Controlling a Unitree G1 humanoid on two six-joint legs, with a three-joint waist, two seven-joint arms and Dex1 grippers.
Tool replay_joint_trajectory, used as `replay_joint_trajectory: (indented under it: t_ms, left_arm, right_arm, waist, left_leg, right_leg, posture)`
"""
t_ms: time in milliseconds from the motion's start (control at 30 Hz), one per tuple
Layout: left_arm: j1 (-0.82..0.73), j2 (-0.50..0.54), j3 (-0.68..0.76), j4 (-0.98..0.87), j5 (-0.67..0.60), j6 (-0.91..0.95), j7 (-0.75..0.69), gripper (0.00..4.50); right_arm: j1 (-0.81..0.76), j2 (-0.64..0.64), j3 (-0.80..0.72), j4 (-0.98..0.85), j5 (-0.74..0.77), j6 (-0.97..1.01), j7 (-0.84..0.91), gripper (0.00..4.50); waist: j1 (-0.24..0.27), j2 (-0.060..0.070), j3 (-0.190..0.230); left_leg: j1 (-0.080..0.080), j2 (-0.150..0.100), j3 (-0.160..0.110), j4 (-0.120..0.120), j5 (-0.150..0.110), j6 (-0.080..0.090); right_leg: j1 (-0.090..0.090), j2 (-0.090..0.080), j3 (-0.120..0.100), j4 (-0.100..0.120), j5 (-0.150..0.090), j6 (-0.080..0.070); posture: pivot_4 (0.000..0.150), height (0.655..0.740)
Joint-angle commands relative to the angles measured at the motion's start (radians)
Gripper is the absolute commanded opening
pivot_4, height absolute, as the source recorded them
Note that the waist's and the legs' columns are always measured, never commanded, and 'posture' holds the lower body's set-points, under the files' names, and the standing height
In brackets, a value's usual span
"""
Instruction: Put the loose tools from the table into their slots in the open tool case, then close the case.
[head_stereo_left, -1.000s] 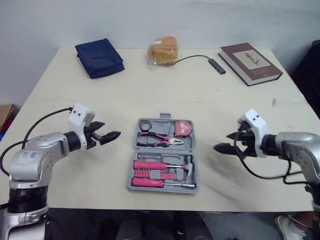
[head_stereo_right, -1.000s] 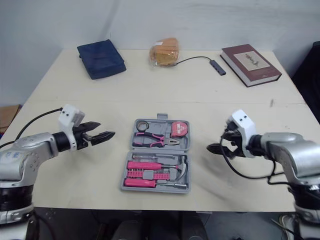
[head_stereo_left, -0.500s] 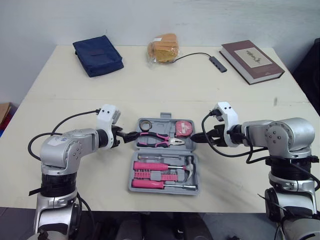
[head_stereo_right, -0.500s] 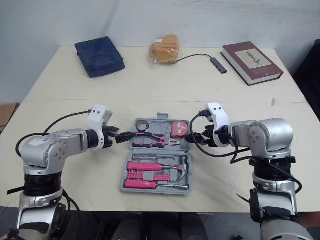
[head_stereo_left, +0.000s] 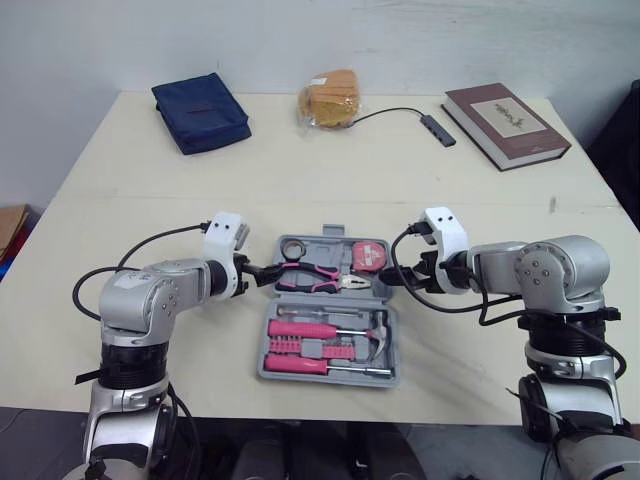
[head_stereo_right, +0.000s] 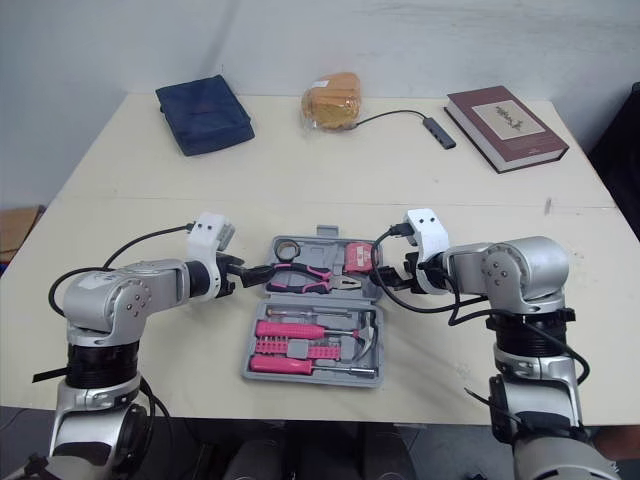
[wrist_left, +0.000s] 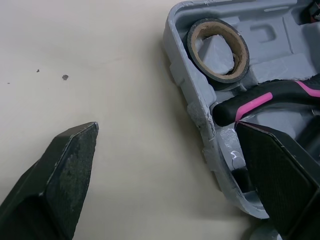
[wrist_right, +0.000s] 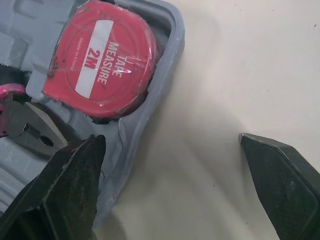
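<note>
A grey moulded-plastic tool case (head_stereo_left: 300, 302) lies open and flat near the front middle of the pale beige surface (head_stereo_left: 450, 180). Its hinge runs left to right and its carry handle sits on the far edge.

The head views show both arms reaching inward. The left claw (head_stereo_left: 262, 272) is at the left end of the case's far half and the right claw (head_stereo_left: 392, 272) at the right end.

The wrist views show how the fingers stand. The left claw's black, wedge-shaped fingers (wrist_left: 60, 180) are spread apart, one over bare surface and the other over the case's inside, so the rim lies between them. The right claw's fingers (wrist_right: 285, 175) are spread the same way across the opposite rim.

The left wrist view shows a black tape roll with a brown cardboard core (wrist_left: 222, 78) seated in a round recess. Beside it are pliers with black-and-pink handles (head_stereo_left: 318, 279), lying left to right with the handles toward the robot's left and the metal nose toward its right.

The right wrist view shows a glossy red tape measure (wrist_right: 107, 65) printed "TAPE MEASURE 2M" in the right corner pocket.

In the near half, a pink-handled claw hammer and a pink-handled driver lie left to right with their shafts pointing right.

Along the far edge of the surface are a navy fabric pouch (head_stereo_left: 201, 112), a bagged orange loaf (head_stereo_left: 328, 98) and a maroon hardcover book (head_stereo_left: 506, 124).
</note>
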Motion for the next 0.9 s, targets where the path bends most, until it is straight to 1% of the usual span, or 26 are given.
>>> replay_joint_trajectory:
  t_ms: [33, 67, 100, 167, 200, 233, 267, 300, 333, 367, 400, 433, 467, 567, 633, 667, 733, 767, 800, 867, 900]
  left_arm:
    - [-0.001, -0.023, -0.018, 0.016, -0.012, -0.036, -0.027, 4.22]
    - [-0.001, -0.040, -0.003, 0.019, -0.023, -0.032, -0.028, 3.95]
    - [0.006, -0.039, -0.020, 0.020, -0.016, -0.042, -0.029, 3.74]
    - [0.014, -0.050, -0.034, 0.019, -0.011, -0.047, -0.029, 2.80]
    - [0.016, -0.053, -0.039, 0.017, -0.006, -0.052, -0.027, 2.52]
    - [0.017, -0.057, -0.039, 0.016, -0.006, -0.052, -0.026, 2.02]
    - [0.017, -0.057, -0.040, 0.015, -0.005, -0.054, -0.026, 1.64]
    - [0.018, -0.058, -0.037, 0.015, -0.005, -0.057, -0.026, 1.13]
    - [0.020, -0.058, -0.032, 0.013, -0.007, -0.066, -0.029, 0.79]
    - [0.022, -0.057, -0.028, 0.012, -0.008, -0.073, -0.032, 0.27]
    - [0.028, -0.057, -0.021, 0.008, -0.009, -0.096, -0.037, 0.01]
    - [0.037, -0.062, -0.007, 0.001, -0.013, -0.132, -0.043, 0.01]
    - [0.048, -0.067, 0.004, -0.007, -0.020, -0.184, -0.059, 0.01]
    - [0.076, -0.081, 0.013, -0.025, -0.014, -0.381, -0.109, 0.01]
    - [0.092, -0.077, 0.006, -0.022, 0.012, -0.479, -0.114, 0.01]
    - [0.101, -0.073, -0.001, -0.018, 0.026, -0.549, -0.131, 0.01]
    - [0.133, -0.055, -0.034, -0.001, 0.083, -0.727, -0.170, 0.01]
    - [0.151, -0.046, -0.053, 0.016, 0.124, -0.837, -0.190, 0.01]
    - [0.163, -0.040, -0.065, 0.032, 0.151, -0.914, -0.202, 0.01]
    - [0.166, -0.047, -0.066, 0.068, 0.159, -1.009, -0.225, 0.01]
    - [0.179, -0.046, -0.066, 0.093, 0.179, -1.083, -0.230, 0.01]
  right_arm:
    - [0.028, 0.017, -0.002, 0.025, 0.069, 0.020, -0.037, 3.62]
    - [0.030, 0.019, -0.004, 0.030, 0.077, 0.020, -0.047, 3.21]
    - [0.036, 0.026, -0.013, 0.036, 0.082, 0.020, -0.060, 2.77]
    - [0.044, 0.040, -0.031, 0.042, 0.098, 0.020, -0.088, 1.78]
    - [0.046, 0.046, -0.040, 0.043, 0.106, 0.020, -0.100, 1.48]
    - [0.048, 0.052, -0.049, 0.042, 0.113, 0.020, -0.112, 0.92]
    - [0.049, 0.056, -0.056, 0.041, 0.120, 0.020, -0.122, 0.52]
    - [0.050, 0.062, -0.065, 0.038, 0.123, 0.020, -0.134, 0.01]
    - [0.050, 0.071, -0.080, 0.029, 0.121, 0.020, -0.142, 0.00]
    - [0.050, 0.078, -0.090, 0.024, 0.120, 0.020, -0.150, 0.00]
    - [0.048, 0.083, -0.099, -0.004, 0.104, 0.019, -0.141, 0.00]
    - [0.050, 0.079, -0.102, -0.034, 0.091, 0.005, -0.131, 0.00]
    - [0.064, 0.064, -0.089, -0.074, 0.080, -0.052, -0.105, 0.00]
    - [0.120, 0.026, -0.055, -0.180, 0.062, -0.240, 0.001, 0.00]
    - [0.169, -0.008, -0.015, -0.243, 0.008, -0.408, 0.087, 0.00]
    - [0.198, -0.038, 0.018, -0.264, -0.031, -0.478, 0.120, 0.00]
    - [0.288, -0.097, 0.089, -0.265, -0.178, -0.736, 0.198, 0.00]
    - [0.327, -0.124, 0.127, -0.247, -0.259, -0.888, 0.242, 0.00]
    - [0.353, -0.140, 0.150, -0.229, -0.313, -0.999, 0.276, 0.00]
    - [0.379, -0.147, 0.173, -0.177, -0.385, -1.153, 0.310, 0.00]
    - [0.401, -0.153, 0.191, -0.130, -0.445, -1.273, 0.318, 0.00]
  waist:
    - [0.000, 0.000, 0.000]
    - [-0.001, -0.001, 0.000]
    - [-0.001, -0.001, 0.000]
    - [-0.001, -0.001, -0.001]
    - [-0.001, -0.001, -0.001]
    - [-0.001, -0.001, -0.001]
    - [-0.001, -0.002, -0.001]
    - [-0.002, -0.002, -0.001]
    - [-0.002, -0.002, -0.001]
    - [-0.002, -0.002, -0.001]
    - [-0.003, -0.002, -0.001]
    - [-0.003, -0.002, -0.001]
    - [-0.003, -0.001, -0.001]
    - [-0.002, -0.001, -0.001]
    - [-0.002, -0.001, 0.000]
    - [-0.001, -0.001, 0.000]
    - [-0.001, -0.001, 0.000]
    - [-0.001, -0.001, 0.000]
    - [-0.001, -0.001, 0.000]
    - [-0.001, -0.002, 0.000]
    - [-0.001, -0.002, 0.001]
  left_leg:
    - [0.000, 0.000, 0.000, 0.000, 0.000, 0.000]
    - [0.001, 0.000, 0.000, 0.000, 0.000, 0.000]
    - [0.001, 0.000, 0.000, 0.000, 0.000, 0.000]
    - [0.001, 0.000, 0.000, 0.000, 0.000, 0.000]
    - [0.001, 0.000, 0.000, 0.000, 0.000, 0.000]
    - [0.001, 0.000, 0.000, 0.000, 0.000, 0.000]
    - [0.002, 0.000, 0.000, 0.000, 0.000, 0.000]
    - [0.003, 0.000, 0.000, 0.000, 0.000, 0.001]
    - [0.003, 0.000, 0.000, 0.000, -0.001, 0.003]
    - [0.004, 0.000, 0.000, 0.000, -0.003, 0.005]
    - [0.004, 0.000, 0.000, 0.000, -0.003, 0.006]
    - [0.005, 0.000, -0.001, 0.000, -0.003, 0.006]
    - [0.005, 0.000, -0.001, 0.000, -0.003, 0.006]
    - [0.003, 0.000, -0.001, -0.001, -0.003, 0.006]
    - [0.001, 0.000, -0.001, -0.001, -0.002, 0.004]
    - [0.001, 0.000, 0.000, -0.001, -0.002, 0.003]
    - [0.001, -0.001, 0.001, -0.001, -0.002, 0.003]
    - [0.001, -0.001, 0.001, -0.001, -0.002, 0.003]
    - [0.001, 0.000, 0.002, -0.001, -0.002, 0.003]
    - [0.001, -0.001, 0.003, -0.002, -0.002, 0.003]
    - [0.001, -0.001, 0.005, -0.002, -0.002, 0.003]
  right_leg:
    - [0.000, 0.000, 0.000, 0.000, 0.000, 0.000]
    - [0.000, 0.000, 0.000, 0.000, 0.000, 0.000]
    - [0.001, 0.000, 0.000, 0.000, 0.000, 0.000]
    - [0.001, 0.000, 0.000, 0.000, 0.000, 0.000]
    - [0.001, 0.000, 0.000, 0.000, 0.000, 0.000]
    - [0.001, 0.000, 0.000, 0.000, 0.000, 0.000]
    - [0.002, 0.000, 0.000, -0.001, 0.000, 0.000]
    - [0.003, 0.000, 0.000, -0.001, 0.000, 0.000]
    - [0.004, 0.000, 0.000, -0.001, 0.000, 0.000]
    - [0.004, -0.001, 0.000, -0.001, 0.000, 0.001]
    - [0.005, -0.001, 0.000, -0.001, 0.001, 0.001]
    - [0.005, -0.001, 0.000, -0.001, 0.001, 0.001]
    - [0.005, -0.001, 0.000, -0.001, 0.001, 0.001]
    - [0.003, 0.000, 0.000, -0.001, 0.001, 0.001]
    - [0.002, 0.000, 0.000, -0.002, 0.001, 0.001]
    - [0.002, 0.000, 0.000, -0.002, 0.001, 0.001]
    - [0.002, 0.001, 0.000, -0.003, 0.001, 0.002]
    - [0.002, 0.001, 0.000, -0.004, 0.001, 0.002]
    - [0.002, 0.001, 0.000, -0.006, 0.001, 0.003]
    - [0.002, 0.002, -0.001, -0.007, 0.002, 0.003]
    - [0.002, 0.002, -0.001, -0.007, 0.002, 0.003]
  posture:
    - [0.150, 0.7400]
    - [0.150, 0.7400]
    - [0.150, 0.7400]
    - [0.150, 0.7400]
    - [0.150, 0.7400]
    - [0.150, 0.7400]
    - [0.150, 0.7400]
    - [0.150, 0.7400]
    - [0.150, 0.7400]
    - [0.150, 0.7400]
    - [0.150, 0.7400]
    - [0.150, 0.7400]
    - [0.150, 0.7400]
    - [0.150, 0.7400]
    - [0.150, 0.7400]
    - [0.150, 0.7400]
    - [0.150, 0.7400]
    - [0.150, 0.7400]
    - [0.150, 0.7400]
    - [0.150, 0.7400]
    - [0.150, 0.7400]
